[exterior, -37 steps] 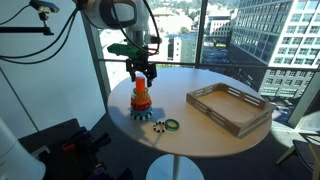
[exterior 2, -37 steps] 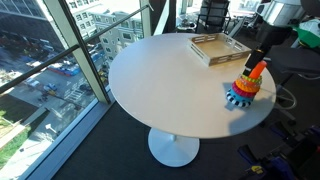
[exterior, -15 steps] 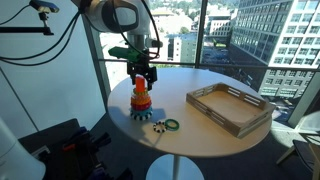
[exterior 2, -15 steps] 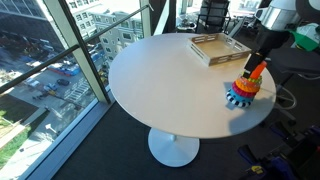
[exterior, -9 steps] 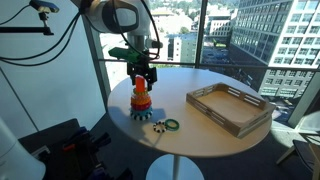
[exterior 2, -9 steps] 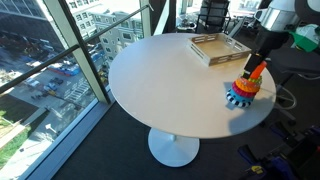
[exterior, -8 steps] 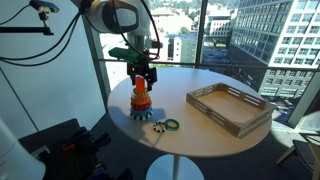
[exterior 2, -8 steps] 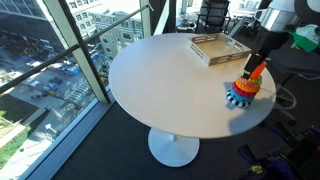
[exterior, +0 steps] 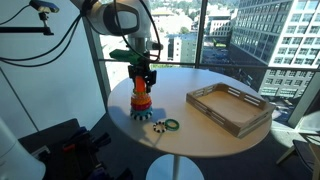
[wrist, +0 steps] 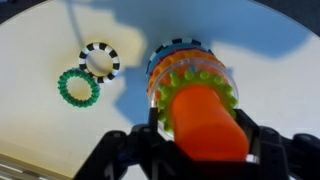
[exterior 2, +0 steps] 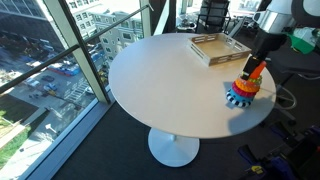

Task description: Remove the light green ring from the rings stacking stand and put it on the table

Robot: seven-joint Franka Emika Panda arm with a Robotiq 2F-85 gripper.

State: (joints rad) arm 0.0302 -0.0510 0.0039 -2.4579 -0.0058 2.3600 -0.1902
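The rings stacking stand (exterior: 141, 104) (exterior 2: 243, 91) stands near the rim of the round table (exterior: 205, 145) (exterior 2: 165, 90). In the wrist view its orange peg (wrist: 205, 128) rises toward the camera, with the light green ring (wrist: 183, 70) round it on top of the other rings. My gripper (wrist: 202, 113) (exterior: 142, 84) (exterior 2: 256, 66) reaches down over the peg. Its two black fingers press the sides of the light green ring, shut on it.
A dark green ring (wrist: 78, 88) and a black-and-white ring (wrist: 99, 60) lie on the table beside the stand. A wooden tray (exterior: 228, 108) (exterior 2: 220, 47) sits further across the table. Windows stand near the table.
The fingers have shut inward round the top of the stand. The arm has moved down a little and the stand has stayed in place.
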